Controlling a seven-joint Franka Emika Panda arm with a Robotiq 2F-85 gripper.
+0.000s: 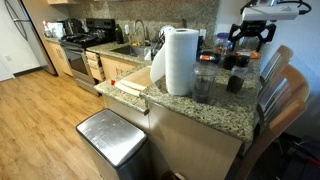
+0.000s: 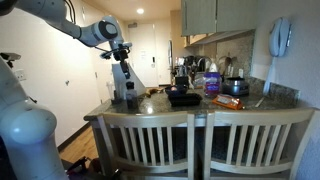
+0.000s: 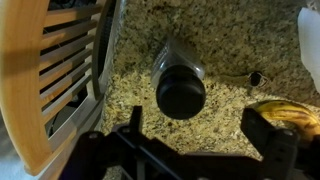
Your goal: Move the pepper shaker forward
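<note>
since the jaws hang wide open and empty above the pepper shaker (image 3: 180, 88), which stands upright on the counter (image 3: 230, 45), i'd drop straight, centred, and pinch low. the chair (image 3: 50, 80) back and counter edge crowd one side; open granite lies toward the paper towel (image 3: 311, 40).

Rounded white arm (image 2: 45, 18) segments with grey joints, black hand (image 3: 198, 120).

A home kitchen: stove (image 1: 84, 42), sink (image 1: 129, 48), granite counter (image 1: 215, 110), wall cabinets (image 2: 205, 15), wooden chairs (image 2: 150, 140).
</note>
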